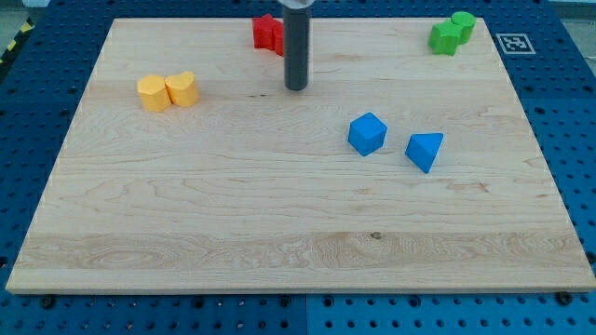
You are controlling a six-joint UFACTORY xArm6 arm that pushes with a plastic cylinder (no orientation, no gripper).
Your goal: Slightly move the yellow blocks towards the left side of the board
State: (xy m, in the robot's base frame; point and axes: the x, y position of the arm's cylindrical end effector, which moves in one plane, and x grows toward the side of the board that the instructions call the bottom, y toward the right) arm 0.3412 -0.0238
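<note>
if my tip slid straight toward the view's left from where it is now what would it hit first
Probably the right-hand yellow block, which touches the other yellow block. My tip sits level with them, with bare board between. Depth is hard to judge.

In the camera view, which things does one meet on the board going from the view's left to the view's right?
Yellow blocks → red block → my tip → blue cube-like block → blue wedge-like block → green blocks.
</note>
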